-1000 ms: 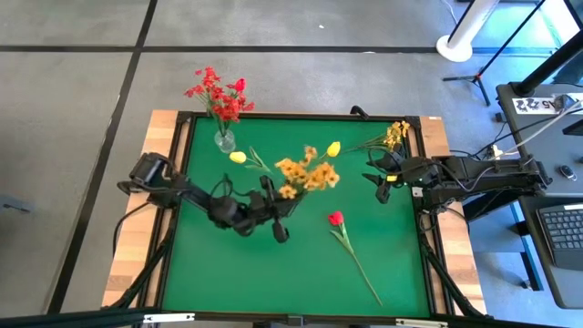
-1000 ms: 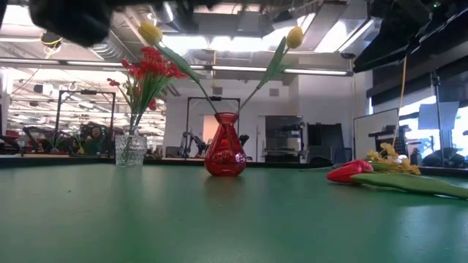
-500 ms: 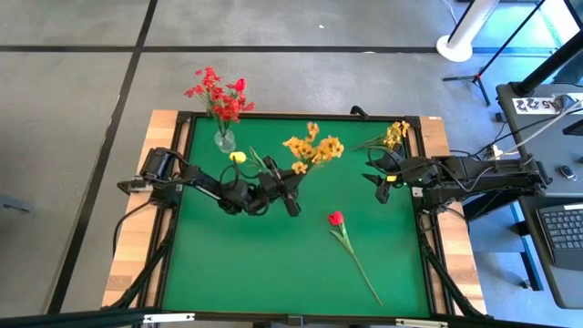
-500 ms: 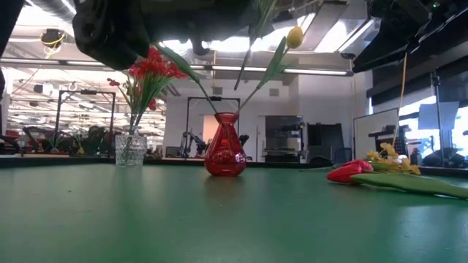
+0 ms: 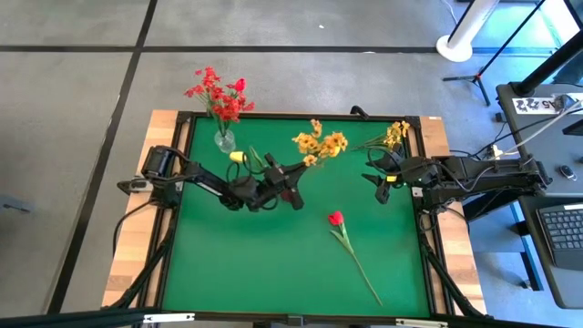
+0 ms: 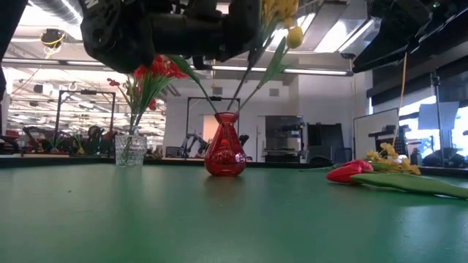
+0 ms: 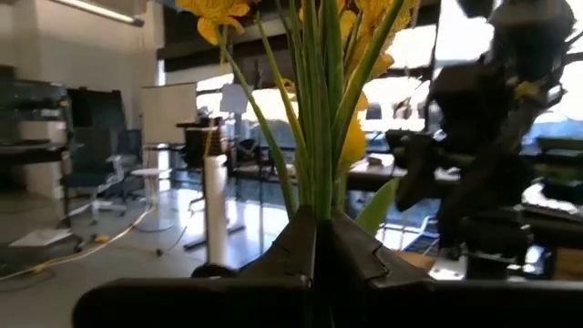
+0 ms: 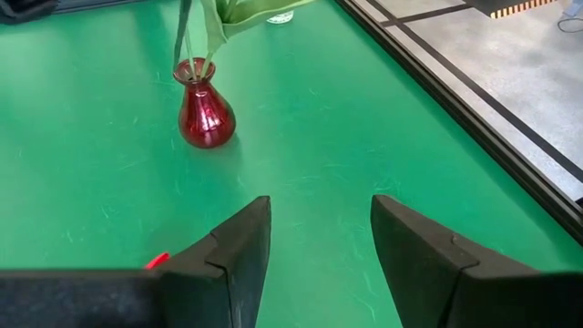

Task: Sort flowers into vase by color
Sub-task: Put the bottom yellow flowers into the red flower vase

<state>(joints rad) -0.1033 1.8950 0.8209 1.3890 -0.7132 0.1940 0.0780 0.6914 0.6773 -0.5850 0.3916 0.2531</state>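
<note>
My left gripper [image 5: 293, 187] is shut on a bushy yellow spray [image 5: 319, 144], which it holds in the air above the red vase [image 6: 225, 153]. The vase holds two yellow tulips [image 6: 294, 36] by their stems; in the high view my left arm hides it. A clear glass vase [image 5: 223, 141] at the far left holds red flowers [image 5: 219, 96]. A red tulip [image 5: 336, 218] lies flat on the green mat. Another yellow spray [image 5: 393, 135] lies at the far right. My right gripper [image 8: 319, 246] is open and empty near that spray. My left gripper pinches the spray's bunched green stems [image 7: 316, 196] between its two fingers, below the blossoms. The fingers come about level from the table's left and lie across the stems. The spray is lifted clear of the table and leans toward the far right; its lower stem ends are hidden.
The green mat has a raised black frame [image 5: 421, 164] all round. The near half of the mat [image 5: 255, 264] holds only the red tulip's long stem [image 5: 364, 273]. Desks and stands show beyond the table's right edge.
My left gripper has carried the yellow spray toward the table's far edge and a little to the right, over the red vase. It stays shut on the stems. The blossoms now stand nearer the far edge than before.
</note>
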